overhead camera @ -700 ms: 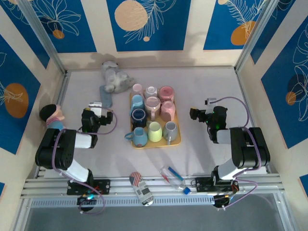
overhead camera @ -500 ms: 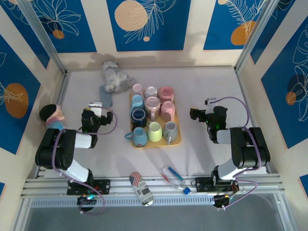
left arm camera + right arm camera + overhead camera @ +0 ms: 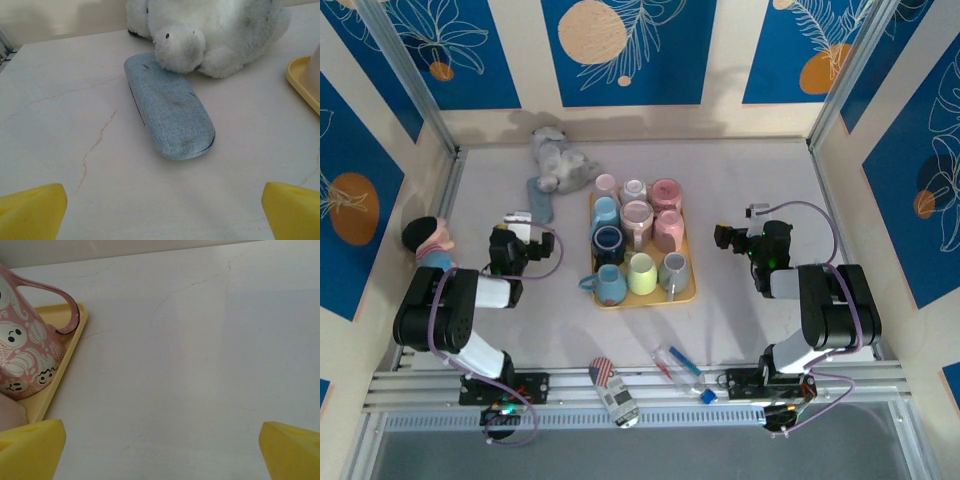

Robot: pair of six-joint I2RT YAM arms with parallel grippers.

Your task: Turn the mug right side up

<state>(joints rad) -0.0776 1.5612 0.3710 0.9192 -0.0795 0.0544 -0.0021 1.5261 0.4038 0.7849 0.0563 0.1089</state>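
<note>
A yellow tray (image 3: 691,293) in the middle of the table carries several mugs in pink, blue, yellow-green, white and grey. Most show flat bottoms upward; a dark blue mug (image 3: 608,240) shows its open mouth. My left gripper (image 3: 519,222) hovers over the table left of the tray, open, yellow fingertips (image 3: 30,210) wide apart over bare table. My right gripper (image 3: 728,237) hovers right of the tray, also open and empty (image 3: 162,450). In the right wrist view a pink ghost-patterned mug (image 3: 27,352) stands at the tray's corner (image 3: 67,357), ahead and to the left.
A grey-blue glasses case (image 3: 170,110) and a white plush toy (image 3: 210,30) lie just ahead of the left gripper. A doll (image 3: 430,240) sits at the left wall. A can (image 3: 613,392) and a clear bottle (image 3: 678,366) lie near the front rail.
</note>
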